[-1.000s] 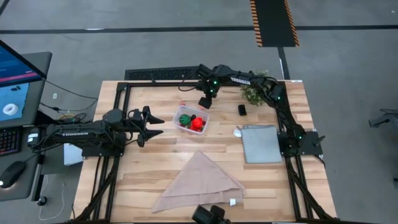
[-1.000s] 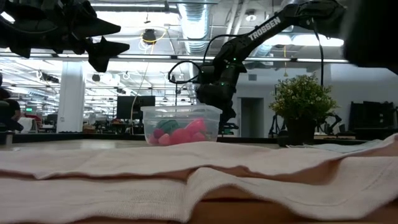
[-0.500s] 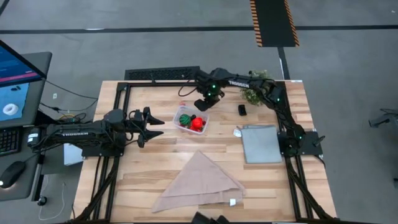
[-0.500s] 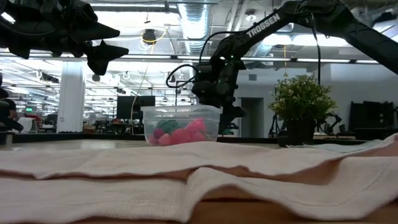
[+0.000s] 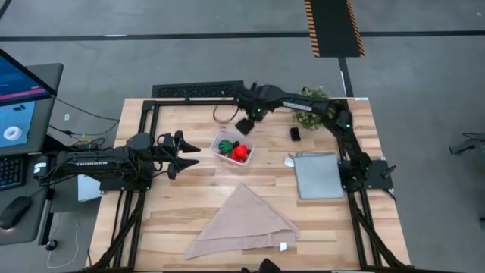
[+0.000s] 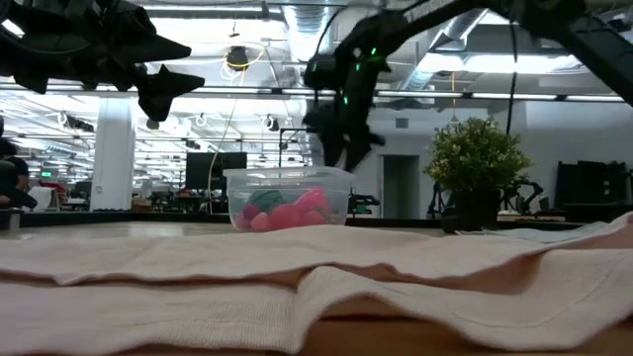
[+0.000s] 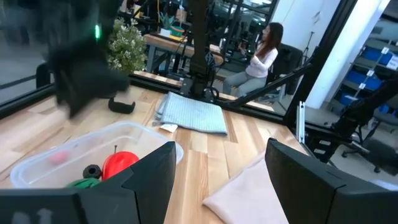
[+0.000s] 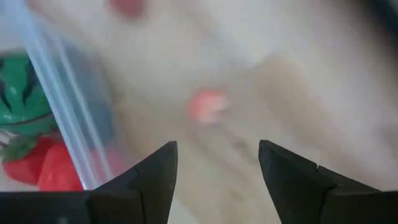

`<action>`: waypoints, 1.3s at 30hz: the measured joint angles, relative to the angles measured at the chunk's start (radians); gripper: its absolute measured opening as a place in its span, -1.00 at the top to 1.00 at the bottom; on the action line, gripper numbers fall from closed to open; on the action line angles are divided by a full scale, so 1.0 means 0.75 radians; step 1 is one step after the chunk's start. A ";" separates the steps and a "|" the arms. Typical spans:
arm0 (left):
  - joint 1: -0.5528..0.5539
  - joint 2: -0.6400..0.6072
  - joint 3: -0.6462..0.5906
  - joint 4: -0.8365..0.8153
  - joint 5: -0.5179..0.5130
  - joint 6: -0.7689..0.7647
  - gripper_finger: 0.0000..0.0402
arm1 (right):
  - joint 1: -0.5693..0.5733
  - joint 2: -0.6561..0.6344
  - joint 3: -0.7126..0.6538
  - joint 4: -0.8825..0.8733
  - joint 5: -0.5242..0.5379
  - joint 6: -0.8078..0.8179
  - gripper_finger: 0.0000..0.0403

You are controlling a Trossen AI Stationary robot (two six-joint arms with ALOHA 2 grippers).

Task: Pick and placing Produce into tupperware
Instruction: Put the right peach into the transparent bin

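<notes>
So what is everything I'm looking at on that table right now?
Tupperware: one, clear, table middle.
Produce: red piece, green striped ball, dark bit, inside the tupperware.
Small pink piece: one, on the wood outside the tub.
Cloth: one, beige, front of table.
Grey panel: one, right side.
Potted plant: one, green, back right.
Black object: one, near plant.
Left tool: open, empty, left of tub.
Right tool: open, empty, behind tub.
</notes>
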 joint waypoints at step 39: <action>-0.013 0.000 0.001 0.070 -0.115 -0.111 -0.17 | 0.053 -0.541 -1.401 1.739 0.212 -0.065 -0.23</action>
